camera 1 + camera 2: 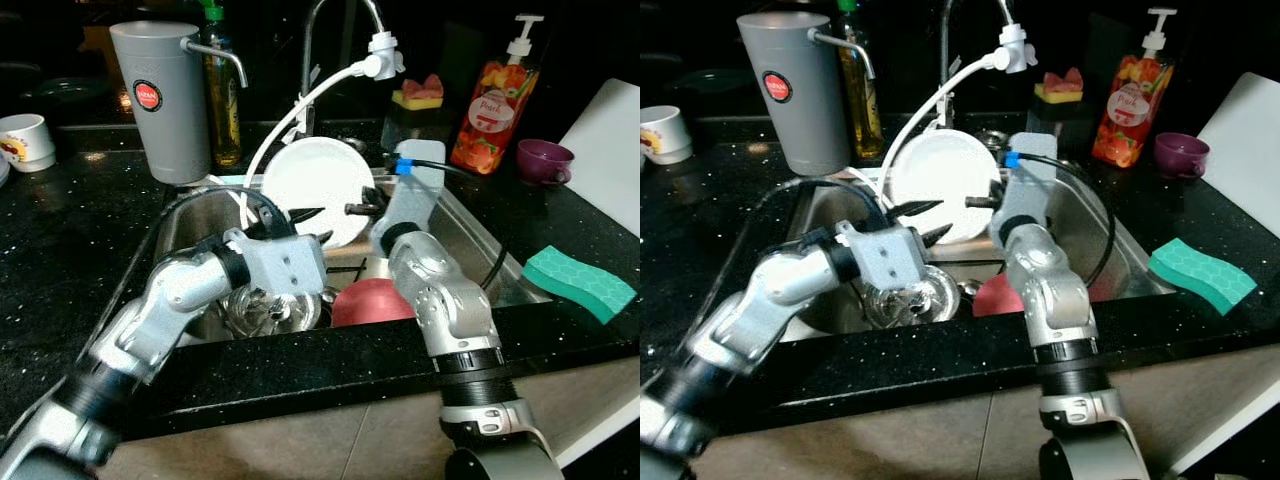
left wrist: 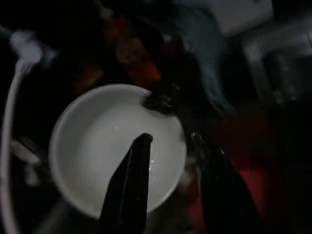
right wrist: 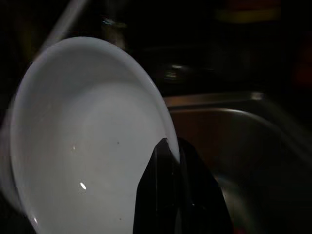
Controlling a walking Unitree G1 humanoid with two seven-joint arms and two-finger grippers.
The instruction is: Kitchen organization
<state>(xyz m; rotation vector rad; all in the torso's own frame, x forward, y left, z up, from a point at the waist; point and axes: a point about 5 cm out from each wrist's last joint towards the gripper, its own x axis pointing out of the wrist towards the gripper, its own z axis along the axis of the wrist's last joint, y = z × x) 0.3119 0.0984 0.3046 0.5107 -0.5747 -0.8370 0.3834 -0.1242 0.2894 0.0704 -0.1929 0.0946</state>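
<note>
A white bowl (image 1: pixel 318 190) is held tilted on its edge above the steel sink (image 1: pixel 195 215). My right gripper (image 1: pixel 358 208) is shut on the bowl's rim; in the right wrist view its fingers (image 3: pixel 165 161) pinch the rim from both sides. My left gripper (image 1: pixel 312 226) is open just in front of the bowl's lower face, one finger (image 2: pixel 131 180) lying across the white inside, without gripping it. Below them in the sink lie a red bowl (image 1: pixel 368 302) and a shiny glass piece (image 1: pixel 268 308).
A grey water jug (image 1: pixel 165 95) and an oil bottle (image 1: pixel 223 100) stand back left, the faucet with its white hose head (image 1: pixel 383 55) behind the sink. An orange soap bottle (image 1: pixel 492 100), purple cup (image 1: pixel 543 160) and green sponge (image 1: pixel 580 282) sit on the right counter.
</note>
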